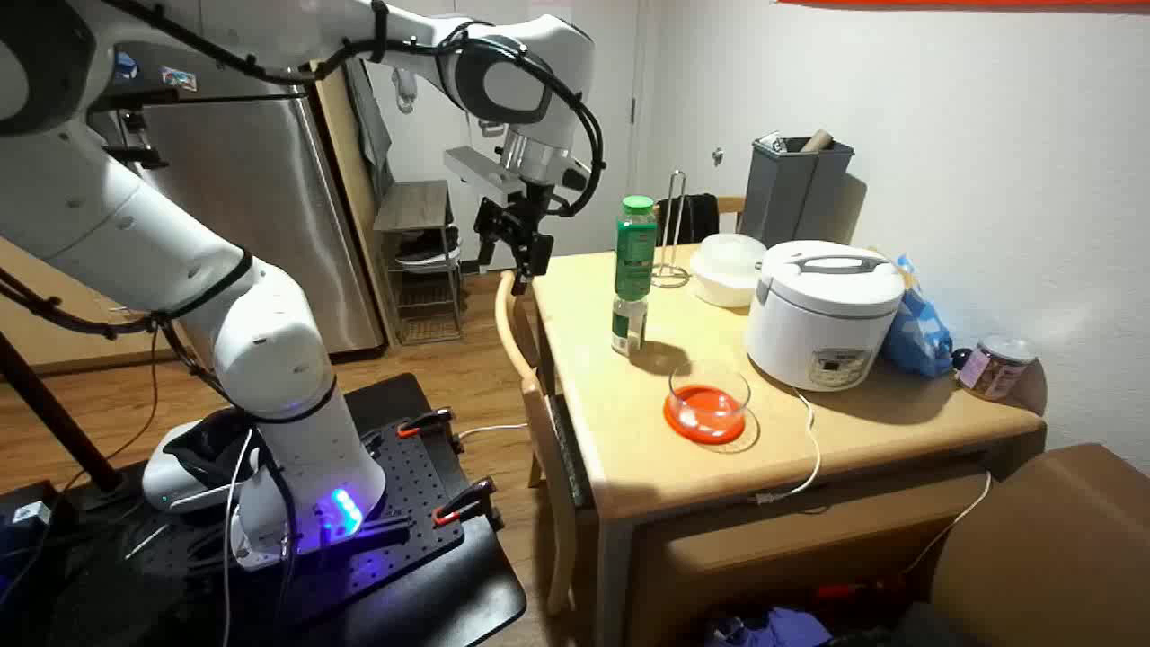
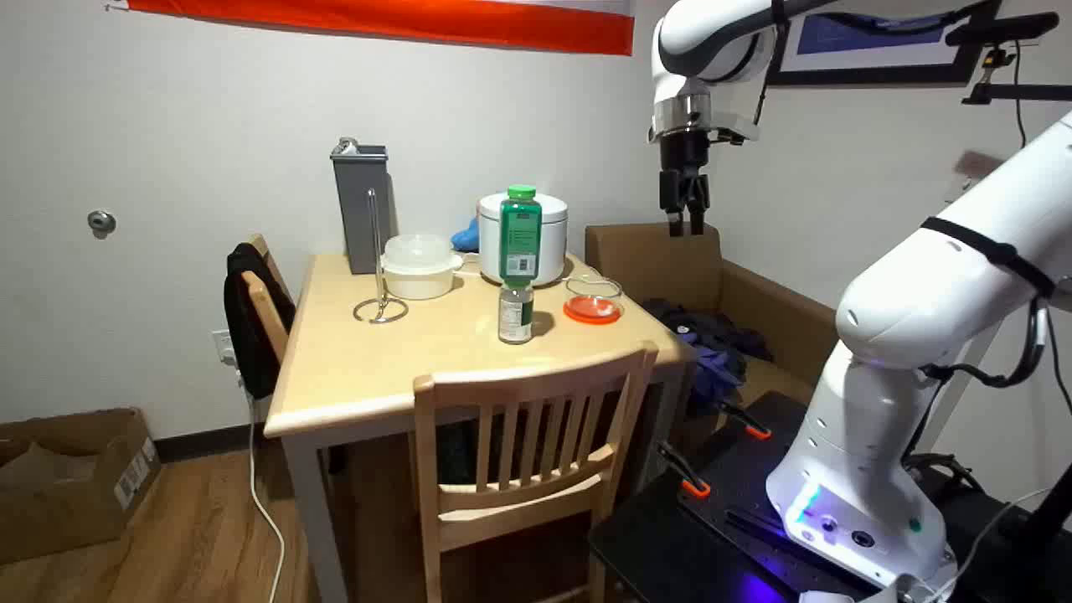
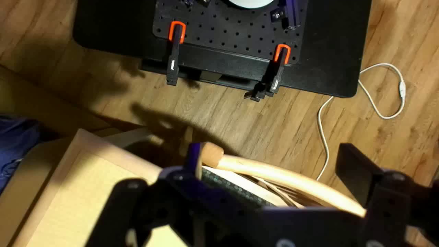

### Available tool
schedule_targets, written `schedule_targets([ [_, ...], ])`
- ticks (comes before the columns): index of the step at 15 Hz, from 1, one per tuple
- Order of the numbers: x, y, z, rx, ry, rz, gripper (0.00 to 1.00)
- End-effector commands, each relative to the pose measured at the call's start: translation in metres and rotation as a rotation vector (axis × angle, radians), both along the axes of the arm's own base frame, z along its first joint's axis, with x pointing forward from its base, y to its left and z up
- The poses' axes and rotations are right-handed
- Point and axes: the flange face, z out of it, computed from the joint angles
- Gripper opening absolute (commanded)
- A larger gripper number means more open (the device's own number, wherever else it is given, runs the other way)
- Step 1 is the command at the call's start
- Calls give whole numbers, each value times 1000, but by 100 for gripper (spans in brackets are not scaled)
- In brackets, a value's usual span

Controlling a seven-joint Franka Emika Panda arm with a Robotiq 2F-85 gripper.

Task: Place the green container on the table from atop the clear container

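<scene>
Green bottle (image 1: pixel 636 256) stands upright atop the clear jar (image 1: pixel 629 327) on the table (image 1: pixel 620 431), while the gripper (image 2: pixel 686 222) hangs with fingers (image 3: pixel 355 168) apart.

Gripper (image 2: pixel 687 224) pointing down, green container (image 2: pixel 521 233) well apart from it — atop clear container (image 2: pixel 515 316), table (image 2: pixel 394 356) (pale wood) below gripper level.

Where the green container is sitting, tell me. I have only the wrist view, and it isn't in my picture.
Observer: The green container stands on top of the clear container.
Operator: Now report whether I'm touching it.
Observer: You aren't. In both exterior views the gripper is apart from it, off to one side.
</scene>
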Motion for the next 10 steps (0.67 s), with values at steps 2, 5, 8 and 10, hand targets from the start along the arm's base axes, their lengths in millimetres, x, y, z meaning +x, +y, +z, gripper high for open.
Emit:
schedule_targets([
  [2, 0, 0, 0, 0, 1, 0, 100],
  [5, 0, 0, 0, 0, 1, 0, 100],
  [8, 17, 12, -4, 8, -22, -14, 100],
  [10, 43, 40, -9, 50, -67, 10, 100],
])
